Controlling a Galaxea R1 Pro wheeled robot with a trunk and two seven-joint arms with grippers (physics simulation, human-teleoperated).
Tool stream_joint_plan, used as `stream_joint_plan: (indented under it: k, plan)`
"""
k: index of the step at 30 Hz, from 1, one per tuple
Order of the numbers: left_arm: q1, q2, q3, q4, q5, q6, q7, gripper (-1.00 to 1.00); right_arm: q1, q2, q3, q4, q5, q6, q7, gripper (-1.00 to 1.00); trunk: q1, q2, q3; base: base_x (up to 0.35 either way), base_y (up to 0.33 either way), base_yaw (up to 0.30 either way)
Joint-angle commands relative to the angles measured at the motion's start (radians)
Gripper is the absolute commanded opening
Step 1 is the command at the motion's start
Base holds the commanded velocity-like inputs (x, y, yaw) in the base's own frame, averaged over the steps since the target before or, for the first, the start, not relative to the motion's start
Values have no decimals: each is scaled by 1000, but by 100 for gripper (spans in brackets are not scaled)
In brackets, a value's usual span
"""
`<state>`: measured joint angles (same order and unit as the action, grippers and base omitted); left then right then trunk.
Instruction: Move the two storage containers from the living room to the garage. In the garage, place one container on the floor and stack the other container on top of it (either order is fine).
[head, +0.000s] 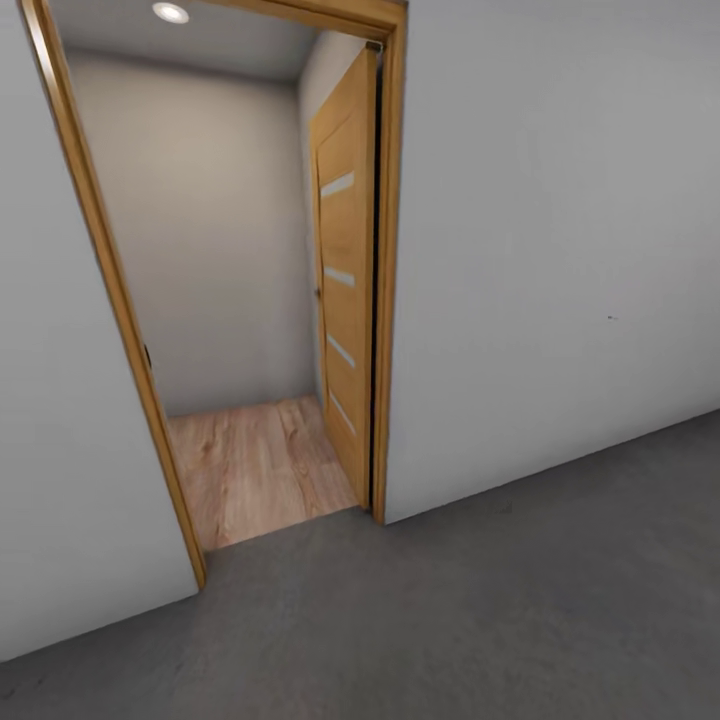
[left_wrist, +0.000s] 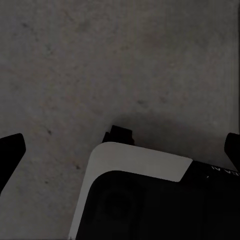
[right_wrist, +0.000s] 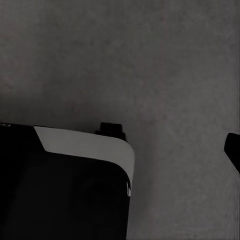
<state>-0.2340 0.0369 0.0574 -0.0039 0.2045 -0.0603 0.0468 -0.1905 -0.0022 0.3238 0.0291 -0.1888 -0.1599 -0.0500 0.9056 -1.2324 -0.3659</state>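
Note:
The storage containers are out of view. I stand on the dark grey floor (head: 460, 620) of the garage, facing a white wall (head: 550, 250) with an open doorway (head: 250, 300). My left gripper (left_wrist: 120, 150) hangs open over this floor, its dark fingertips (left_wrist: 10, 150) far apart at the picture's edges, with nothing between them. One fingertip (right_wrist: 233, 150) of my right gripper shows at the edge of the right wrist view, set wide and holding nothing. The living room itself is not in sight.
A wooden frame (head: 110, 290) borders the doorway, and its door (head: 345, 280) is swung inward to the right. Behind it lies a small space with light wood plank flooring (head: 255, 465) and a grey back wall. My black-and-white base (left_wrist: 145, 200) sits under both wrists.

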Motion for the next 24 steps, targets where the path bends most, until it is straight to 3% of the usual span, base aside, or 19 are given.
stream_joint_plan:
  k: [1, 14, 24]
  plan:
    - [-1, 0, 5, 1, 1, -3, 1, 100, -1, 0, 9, 3, -9, -5, 0, 100, 1, -1, -1, 319, 0, 0]
    - [-1, 0, 5, 1, -1, -3, 1, 100, -1, 4, 9, 3, -11, -1, -4, 100, 1, -1, -1, 319, 0, 1]
    - [-1, 0, 5, 1, -1, -4, 1, 100, -1, 2, 7, 3, -19, -6, -1, 100, 1, -1, -1, 319, 0, 207]
